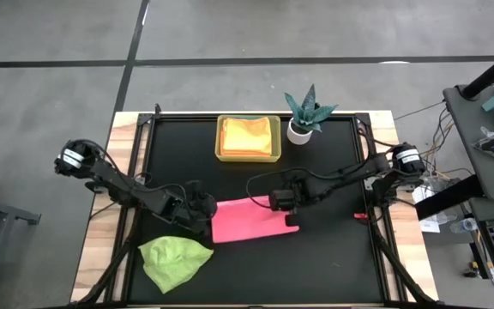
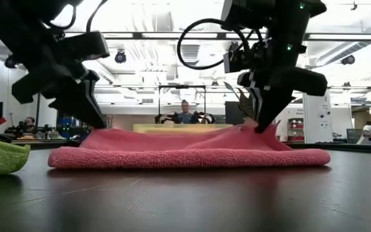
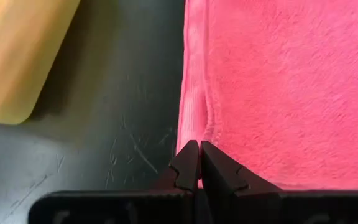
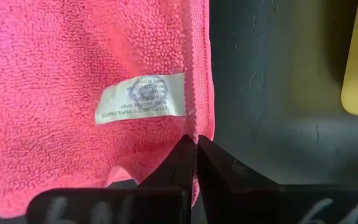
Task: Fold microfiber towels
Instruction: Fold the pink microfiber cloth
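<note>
A pink towel point(image 1: 249, 221) lies at the table's middle, doubled over in two layers in the low view point(image 2: 192, 154). My left gripper point(image 1: 206, 214) is shut at its left end, and my right gripper point(image 1: 286, 206) is shut at its right end, near a white label point(image 4: 143, 96). A lime green towel point(image 1: 174, 260) lies crumpled at the near left. Orange-yellow towels point(image 1: 249, 134) lie in the yellow tray point(image 1: 221, 154) at the far side. The turquoise towel is out of view. My left gripper pinches the pink towel's hemmed edge point(image 3: 194, 127) between its two fingertips, at the towel's left end, coming down from above at a slant. The cloth rises a little to the fingers point(image 2: 94, 122); the rest lies on the table. My right gripper pinches the pink towel's hemmed edge point(image 4: 201, 118) between its two fingertips, just beside the label, at the towel's right end, pointing down from above. The cloth peaks up slightly at the fingers point(image 2: 263, 124); the rest lies flat on the table.
A teal spiky plant in a white pot point(image 1: 304, 118) stands to the right of the tray at the far side. The black mat point(image 1: 333, 257) shows bare at the near right. A person sits in the room behind point(image 2: 185, 113).
</note>
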